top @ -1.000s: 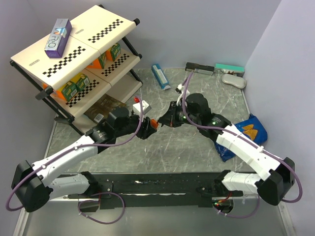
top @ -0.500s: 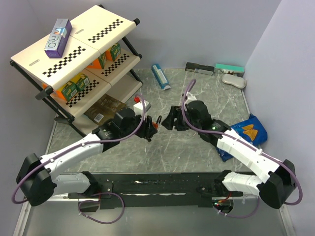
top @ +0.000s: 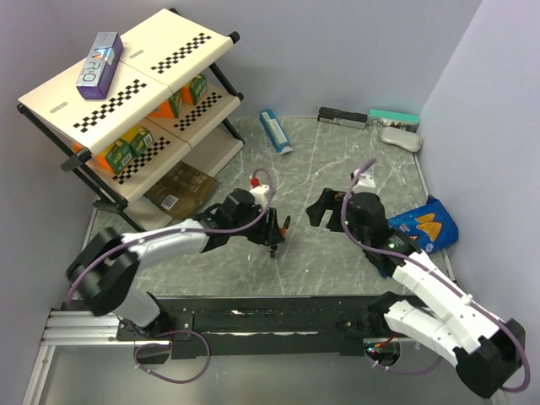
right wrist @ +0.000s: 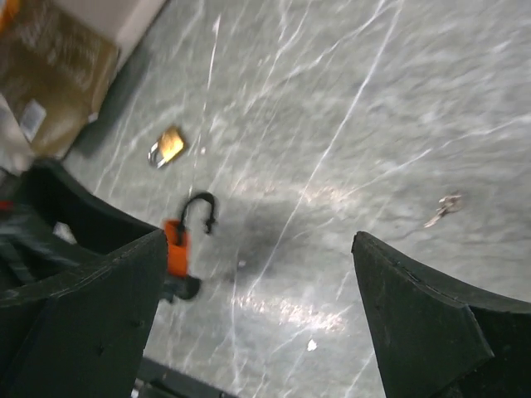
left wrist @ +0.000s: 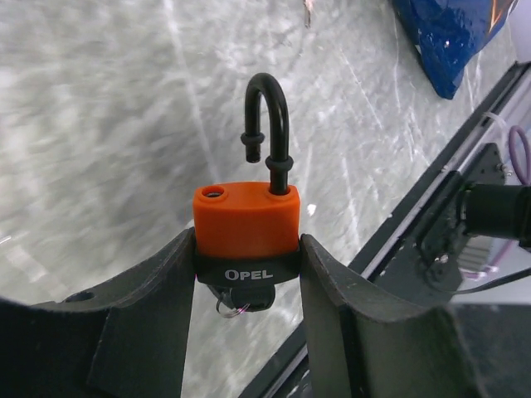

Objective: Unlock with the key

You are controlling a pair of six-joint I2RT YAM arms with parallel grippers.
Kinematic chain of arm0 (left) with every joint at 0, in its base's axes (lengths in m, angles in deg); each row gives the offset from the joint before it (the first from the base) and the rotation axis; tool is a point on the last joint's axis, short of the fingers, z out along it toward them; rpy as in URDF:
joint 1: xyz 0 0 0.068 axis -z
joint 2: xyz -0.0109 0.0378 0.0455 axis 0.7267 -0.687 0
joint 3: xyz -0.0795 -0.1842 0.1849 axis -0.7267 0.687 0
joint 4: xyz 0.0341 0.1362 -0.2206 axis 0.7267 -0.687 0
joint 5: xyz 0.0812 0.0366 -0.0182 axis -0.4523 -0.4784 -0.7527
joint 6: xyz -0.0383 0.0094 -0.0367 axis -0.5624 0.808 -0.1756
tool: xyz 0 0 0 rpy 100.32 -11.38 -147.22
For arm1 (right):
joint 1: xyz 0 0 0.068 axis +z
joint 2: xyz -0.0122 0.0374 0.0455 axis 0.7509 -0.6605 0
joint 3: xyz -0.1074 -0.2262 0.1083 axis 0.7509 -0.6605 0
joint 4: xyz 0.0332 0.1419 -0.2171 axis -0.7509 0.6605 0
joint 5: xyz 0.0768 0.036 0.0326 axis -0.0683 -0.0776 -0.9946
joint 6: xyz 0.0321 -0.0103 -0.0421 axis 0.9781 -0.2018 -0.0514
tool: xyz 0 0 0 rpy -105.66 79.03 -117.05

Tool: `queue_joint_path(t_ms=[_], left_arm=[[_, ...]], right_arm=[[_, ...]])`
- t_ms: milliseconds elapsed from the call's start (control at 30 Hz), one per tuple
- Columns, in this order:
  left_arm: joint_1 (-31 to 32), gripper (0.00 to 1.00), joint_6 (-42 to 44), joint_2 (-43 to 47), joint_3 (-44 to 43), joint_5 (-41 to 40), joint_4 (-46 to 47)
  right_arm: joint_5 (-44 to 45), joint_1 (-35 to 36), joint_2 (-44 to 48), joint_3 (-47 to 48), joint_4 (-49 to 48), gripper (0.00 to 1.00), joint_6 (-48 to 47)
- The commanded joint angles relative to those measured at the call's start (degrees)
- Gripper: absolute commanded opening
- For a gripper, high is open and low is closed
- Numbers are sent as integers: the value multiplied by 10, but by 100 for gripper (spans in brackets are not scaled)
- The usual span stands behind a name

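Left arm (top: 160,245) outstretched, tool (left wrist: 247,249) around orange padlock (left wrist: 246,217)

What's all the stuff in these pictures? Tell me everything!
table: one, grey marble, beneath everything
shelf: one, cream and black, back left
purple box: one, purple, on the shelf's top
juice cartons: several, orange-green, inside the shelf
packet: one, brown, under the shelf
carton: one, blue-white, back middle
teal box: one, teal, back right
bag: one, blue, right side
orange padlock: one, orange, shackle open, in the left gripper
key: one, dark, under the orange padlock
brass padlock: one, gold, lying on the table
left gripper: one, black, shut on the orange padlock
right gripper: one, black, open, empty
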State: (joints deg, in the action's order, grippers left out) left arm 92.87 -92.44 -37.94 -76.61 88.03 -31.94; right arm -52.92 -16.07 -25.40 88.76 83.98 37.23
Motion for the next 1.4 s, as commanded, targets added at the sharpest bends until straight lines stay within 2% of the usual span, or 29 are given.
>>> queue_joint_path(t_ms=[0,167,367,500,667,1100,1367], left_arm=[[9,1,-43,-86,-79,65,56],[10,1,-26,-176,-159,38,-14],[9,1,19,-256,-248,-55,-134],[9,1,38,-290,-278,-105,-172],[8,1,51,-312,-291,-151,-193],[-5,1,51,-372,-336,-195,-224],[-23,1,-30,-450,-465,-239,-256]], right_arm=[[11,-22,47,-22,-33,98,-12],[-9,-31,81,-46,-31,98,-5],[-26,-36,99,-70,-42,99,5],[-32,-37,100,-75,-44,98,6],[-34,-39,102,-78,-47,98,7],[-34,-40,99,-86,-52,98,10],[-31,-39,112,-92,-55,98,12]])
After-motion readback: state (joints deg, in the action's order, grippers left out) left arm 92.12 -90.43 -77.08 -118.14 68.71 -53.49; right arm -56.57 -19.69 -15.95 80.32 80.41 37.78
